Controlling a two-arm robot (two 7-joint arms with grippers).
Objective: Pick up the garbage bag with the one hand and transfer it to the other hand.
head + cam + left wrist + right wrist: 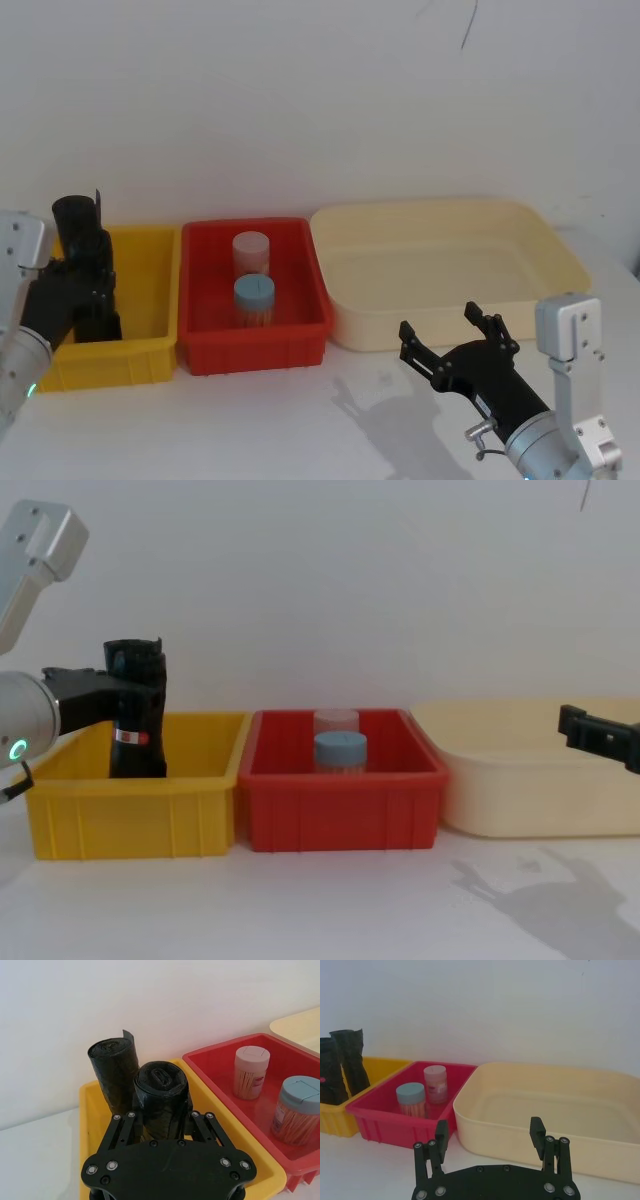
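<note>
Garbage bag point(160, 1085) stands upright, clenched in the left gripper point(162, 1121); the released right gripper point(455, 335) hangs well apart rightward.

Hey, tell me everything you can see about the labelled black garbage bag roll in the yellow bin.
The garbage bag is a tight roll of thin, wrinkly black plastic, with a narrow red-and-white label band on its lower half. It stands upright in the yellow bin, its top well above the rim. Beside it is a plain black roll, which it seems to touch. The left gripper is closed on its sides.
</note>
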